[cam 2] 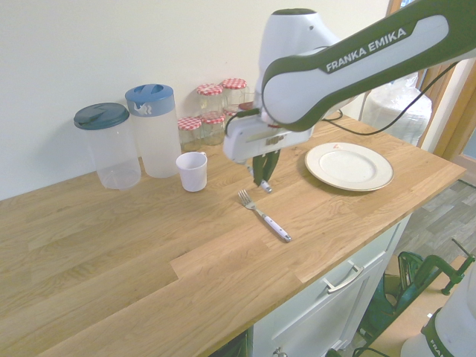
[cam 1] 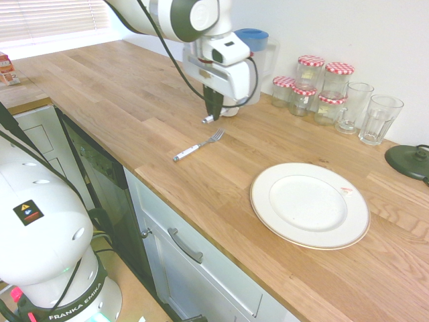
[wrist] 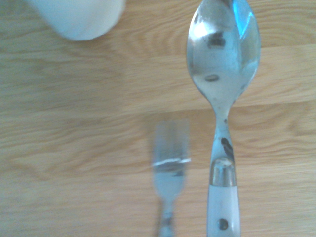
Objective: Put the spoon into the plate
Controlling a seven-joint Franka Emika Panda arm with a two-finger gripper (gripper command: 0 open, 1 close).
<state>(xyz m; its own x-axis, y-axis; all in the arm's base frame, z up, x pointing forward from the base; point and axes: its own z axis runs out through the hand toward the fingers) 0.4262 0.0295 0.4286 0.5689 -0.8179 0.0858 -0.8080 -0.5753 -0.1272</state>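
Carrying the spoon [wrist: 223,79] looks like the step in hand: the gripper [cam 1: 212,111] points straight down above the counter [cam 1: 120,94], its fingers closed on the spoon's white handle. Only a small end of the spoon pokes out below the fingers in the two exterior views; the wrist view shows its oval bowl and handle clear of the wood.

Taking the plate [cam 1: 310,204] as landmark: it sits bare on the counter, near the front edge. The gripper and spoon hang well apart from it, off toward the cup [cam 2: 193,171] and the two jugs [cam 2: 155,128]. A fork [cam 1: 198,145] lies flat on the counter just in front of the gripper, toward the counter's front edge, and almost under the spoon. Jars [cam 1: 310,79] and glasses [cam 1: 379,118] stand behind the plate by the wall.

Next, I judge, the arm must travel across to above the plate's middle, come down low, and only then let go, so the spoon does not bounce off the rim.
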